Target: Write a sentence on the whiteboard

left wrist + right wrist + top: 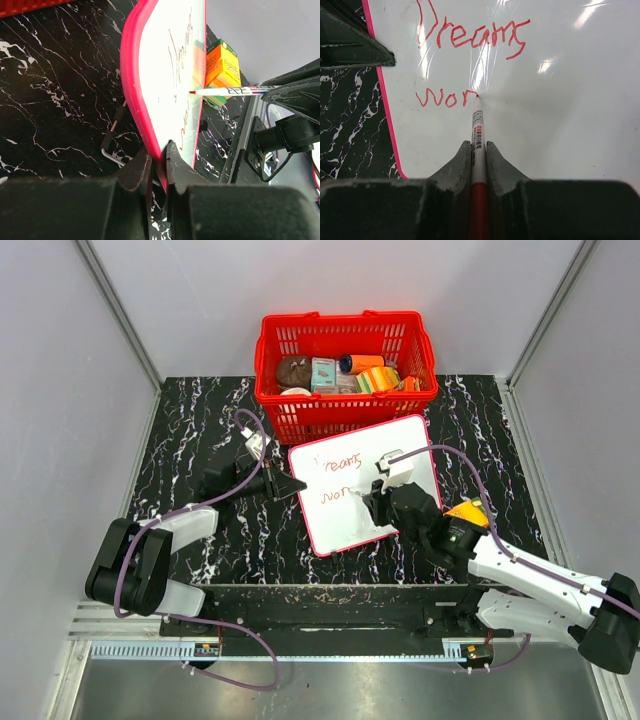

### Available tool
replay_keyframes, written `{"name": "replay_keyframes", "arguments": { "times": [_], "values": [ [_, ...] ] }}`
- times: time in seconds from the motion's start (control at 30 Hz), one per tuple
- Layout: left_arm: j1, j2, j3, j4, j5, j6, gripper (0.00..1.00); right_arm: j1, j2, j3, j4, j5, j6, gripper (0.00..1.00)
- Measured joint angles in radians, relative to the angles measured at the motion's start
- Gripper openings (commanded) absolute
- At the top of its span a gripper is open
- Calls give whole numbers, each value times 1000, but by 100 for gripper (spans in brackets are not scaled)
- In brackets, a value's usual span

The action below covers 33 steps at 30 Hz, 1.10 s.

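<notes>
Right wrist: writing the sentence, reaching "Wor" under "Dreams", leaving the rest undone; pinching the marker in right pincer, clamping whiteboard rim in left pincer.

"Dreams", "Wor" — red, on whiteboard

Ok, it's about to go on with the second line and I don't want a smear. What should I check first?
1. Left fingers clamped on the whiteboard rim: ok.
2. Marker gripped between the right fingers: ok.
3. Marker tip touching the board at the end of "Wor": ok.
4. Bare board to the right of "Wor" for more letters: ok.
5. Sentence complete: not ok, only "Dreams Wor" is written.
6. Ink left in the marker: cannot tell.
</notes>
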Motion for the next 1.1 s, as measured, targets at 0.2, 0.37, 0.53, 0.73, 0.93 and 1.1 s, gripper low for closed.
{"name": "replay_keyframes", "arguments": {
  "times": [0.2,0.37,0.53,0.73,0.93,1.1],
  "values": [
    [0,-1,0,0,0,0,0,0,-29,0,9,1,-2,0],
    [-1,-1,0,0,0,1,0,0,-31,0,17,2,-5,0],
    [-1,-2,0,0,0,2,0,0,-11,0,18,2,-8,0],
    [-2,-5,0,-6,-3,6,0,0,12,0,31,2,-11,0],
    [-2,-5,0,-8,-3,6,0,0,14,0,35,3,-10,0],
    [-2,-5,0,-8,-3,6,0,0,14,0,34,11,-5,0]
  ]
}}
